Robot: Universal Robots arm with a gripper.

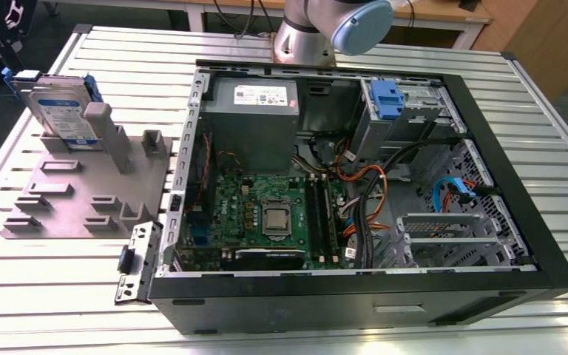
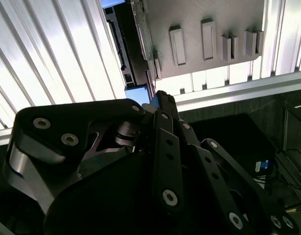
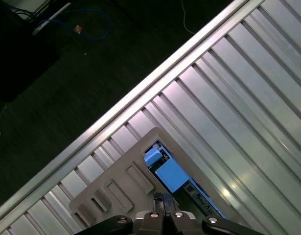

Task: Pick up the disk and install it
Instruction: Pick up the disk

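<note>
Disk sits upper left of the exterior view, stood on its short edge in the fixture plate and leaning back vs. the upright posts. I reckon it's parked upright so the top edge stays free for a pinch from above, w/ no need to get under it. It's not yet picked up.

My pincer hangs over that plate in the first wrist view, looking down onto the disk's blue top edge and apart from it. Fingertips are pressed together w/ nothing between them. In the second wrist view the pincer reads as matt black links w/ silver pins, its tip near the plate's rim.

Materials:
- **Disk:** flat silver-grey metal body, white-and-blue label, bright blue plastic frame round it.
- **Plate:** matt grey plastic w/ rectangular blocks, slots and slab-like posts.
- **Table:** ribbed aluminium slats, shiny.
- **PC case:** centre to right of the exterior view, black sheet metal, lying flat w/ side panel off, prob. so the inside faces up. Green board and cable bundles show inside, plus a 2nd blue carrier in the bay upper right.
</note>
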